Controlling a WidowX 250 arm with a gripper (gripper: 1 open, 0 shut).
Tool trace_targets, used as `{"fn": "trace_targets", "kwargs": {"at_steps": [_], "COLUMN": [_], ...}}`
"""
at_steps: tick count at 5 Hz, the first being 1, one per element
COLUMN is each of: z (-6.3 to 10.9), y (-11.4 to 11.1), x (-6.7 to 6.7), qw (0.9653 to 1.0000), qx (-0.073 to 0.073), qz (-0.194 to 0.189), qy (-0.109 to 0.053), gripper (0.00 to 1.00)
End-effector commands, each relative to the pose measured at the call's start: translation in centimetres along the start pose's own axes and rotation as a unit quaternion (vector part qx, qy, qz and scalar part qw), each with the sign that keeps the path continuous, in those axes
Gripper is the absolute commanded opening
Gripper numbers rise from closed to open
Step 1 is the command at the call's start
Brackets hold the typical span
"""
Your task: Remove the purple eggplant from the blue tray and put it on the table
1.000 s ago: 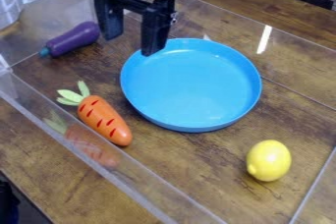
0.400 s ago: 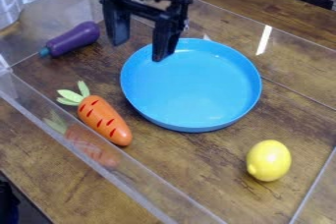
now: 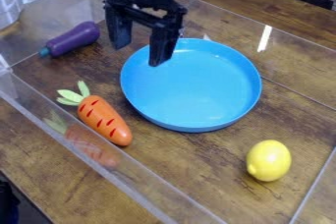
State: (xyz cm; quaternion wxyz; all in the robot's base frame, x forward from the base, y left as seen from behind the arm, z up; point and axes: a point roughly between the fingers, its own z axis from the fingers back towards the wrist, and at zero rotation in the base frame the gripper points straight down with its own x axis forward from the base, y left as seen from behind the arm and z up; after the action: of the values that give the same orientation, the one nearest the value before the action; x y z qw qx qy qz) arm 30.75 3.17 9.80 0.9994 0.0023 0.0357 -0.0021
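Although the task names the blue tray (image 3: 192, 84) as the starting place of the purple eggplant (image 3: 71, 38), the eggplant lies on the table (image 3: 197, 184) at far left, well apart from the tray's rim, and the tray itself is bare. The gripper (image 3: 140, 43) hangs pointing straight down above the tray's far-left rim, its two dark fingers spread wide and released, with nothing between them.

Change over the last second: the gripper has shifted slightly toward the right and the near side, so that its right-hand finger now overlaps the tray's rim in the picture a little more than it did earlier. The eggplant, the orange carrot (image 3: 97, 116) at near left and the yellow lemon (image 3: 268, 159) at near right have all kept their places. Whether the fingertips touch the tray or hover above it cannot be told from this single view.

Reading for the task: as things lie, the goal condition appears already met, since the eggplant rests on wood and not in the dish. The gripper's drift carries it away from the eggplant and toward the empty tray, which suggests either a withdrawal after release or a movement unrelated to any further grasp; no pick is in hand.
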Motion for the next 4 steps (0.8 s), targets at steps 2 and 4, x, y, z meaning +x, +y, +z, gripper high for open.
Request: {"fn": "trace_targets", "kwargs": {"at_steps": [2, 4], "z": [2.9, 2.6], "y": [1.3, 2.3], "x": [0.5, 0.1], "qw": [0.9995, 0.9991], "qx": [0.005, 0.001], "qz": [-0.007, -0.019], "qy": [-0.031, -0.038], "gripper": [1.0, 1.0]}}
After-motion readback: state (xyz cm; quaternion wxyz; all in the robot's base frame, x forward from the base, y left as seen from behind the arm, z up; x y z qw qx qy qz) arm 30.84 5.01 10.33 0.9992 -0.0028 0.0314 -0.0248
